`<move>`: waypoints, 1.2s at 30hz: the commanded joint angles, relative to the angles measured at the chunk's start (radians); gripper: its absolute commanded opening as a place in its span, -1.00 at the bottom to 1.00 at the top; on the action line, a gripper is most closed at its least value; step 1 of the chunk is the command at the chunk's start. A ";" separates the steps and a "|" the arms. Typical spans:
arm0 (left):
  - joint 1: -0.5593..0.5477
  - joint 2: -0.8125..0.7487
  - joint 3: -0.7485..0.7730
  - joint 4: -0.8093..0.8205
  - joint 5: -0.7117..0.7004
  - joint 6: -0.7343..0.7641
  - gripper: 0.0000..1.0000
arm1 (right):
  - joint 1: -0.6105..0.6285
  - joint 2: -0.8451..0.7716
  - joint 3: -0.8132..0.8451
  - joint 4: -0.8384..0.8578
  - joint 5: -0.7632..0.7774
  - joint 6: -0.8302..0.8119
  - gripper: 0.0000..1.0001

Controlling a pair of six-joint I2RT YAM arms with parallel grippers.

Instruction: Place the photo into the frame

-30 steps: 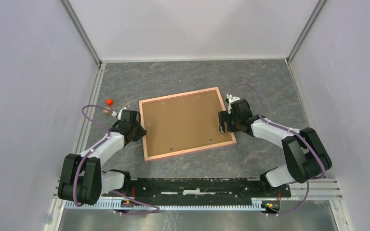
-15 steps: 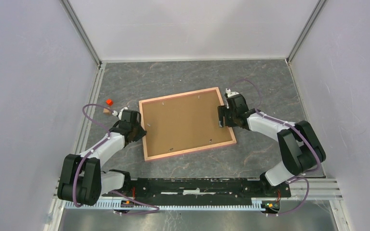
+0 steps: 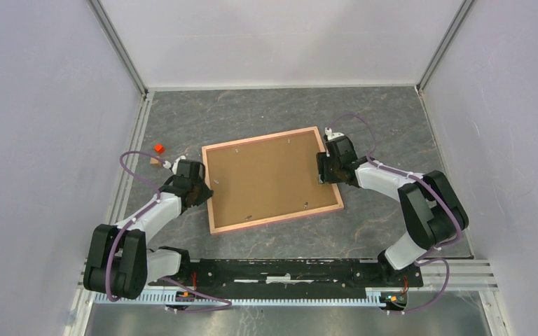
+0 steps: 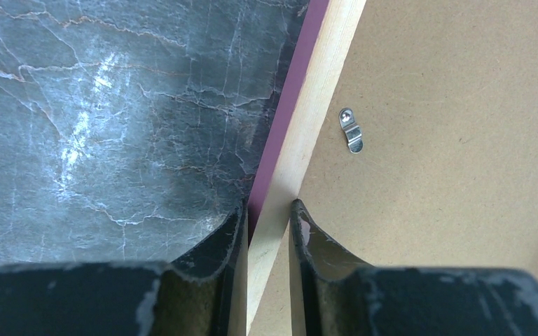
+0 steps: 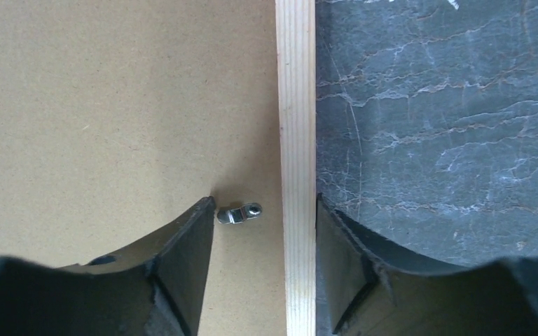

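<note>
1. Surface: a flat table top (image 3: 266,112) with a dark grey marbled pattern and pale veins. It shows a dull sheen in the left wrist view.
2. Enclosure: plain pale walls (image 3: 280,42) on three sides. Two slanted metal posts (image 3: 119,45) stand at the far corners, and a black mounting rail (image 3: 287,269) runs along the near edge.
3. Arms: two, each in white and black segments with one purple cable.
4. The frame (image 3: 277,218): one rectangle with thin rails. It lies flat near the middle of the table, back side up and turned slightly out of square with the table edges.
   - From above the rails read salmon-pink.
   - Close up, the back of the rail is pale bare wood with straight grain.
   - The outer side face looks magenta in the left wrist view.
5. Backing board (image 3: 270,178): one plain matte brown fibreboard panel filling the frame.
6. Metal turn clips: from above, two sit near the far rail and two near the near rail. One clip (image 4: 351,129) shows beside the left rail and one (image 5: 239,213) beside the right rail.
7. Left gripper (image 4: 266,213): its jaws are drawn together on the frame's left rail, one finger on each side face.
8. Right gripper (image 5: 263,203): its jaws stand apart, straddling the right rail. The outer finger is against the rail, and the inner finger is over the board just beside the clip.
9. Loose items: one small red block (image 3: 158,148) is left of the frame, with one small tan piece (image 3: 155,162) just beside it. Both are apart from the frame.
</note>
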 commanded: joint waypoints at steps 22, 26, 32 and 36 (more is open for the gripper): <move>0.005 -0.011 -0.004 -0.101 -0.071 -0.068 -0.96 | 0.004 0.016 0.030 -0.180 -0.048 -0.342 -0.38; 0.006 -0.004 -0.002 -0.101 -0.066 -0.069 -0.95 | 0.004 0.015 0.047 -0.169 0.006 -0.396 -0.43; 0.006 -0.002 -0.005 -0.099 -0.057 -0.072 -0.96 | 0.006 0.017 0.036 -0.074 -0.052 -0.415 -0.58; 0.005 -0.011 -0.006 -0.094 -0.052 -0.069 -0.96 | 0.005 -0.028 0.003 -0.033 -0.065 -0.400 -0.70</move>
